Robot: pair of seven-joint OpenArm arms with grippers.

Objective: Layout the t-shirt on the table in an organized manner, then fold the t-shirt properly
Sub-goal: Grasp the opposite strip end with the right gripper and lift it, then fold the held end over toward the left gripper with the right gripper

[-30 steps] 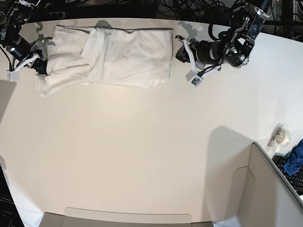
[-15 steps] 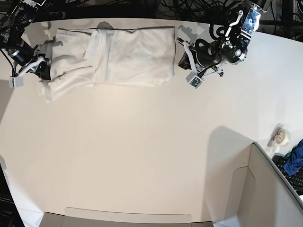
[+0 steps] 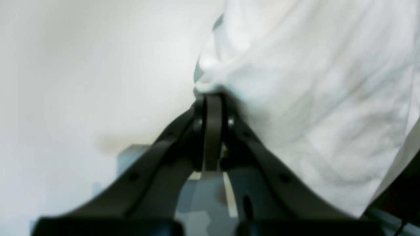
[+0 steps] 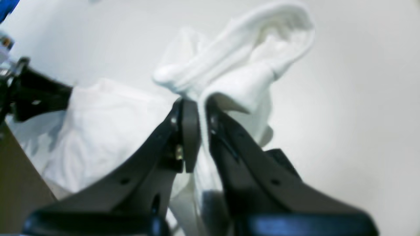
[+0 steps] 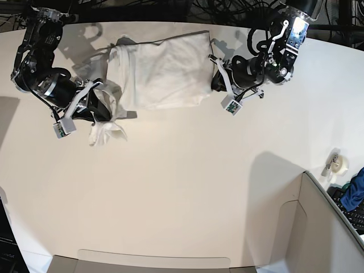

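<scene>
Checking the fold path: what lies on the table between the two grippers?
Only the t-shirt spans from the right gripper to the left gripper, shown in base view.

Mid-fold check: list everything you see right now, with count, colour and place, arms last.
t-shirt: one, white, far side of table, partly folded, one end lifted
table: one, off-white, fills the base view
tape roll: one, pale, table's right edge
box wall: one, grey, lower right
blue cloth: one, behind the box wall
cables: several, black, beyond the far edge
left gripper: shut on shirt's edge
right gripper: shut on bunched shirt end
</scene>
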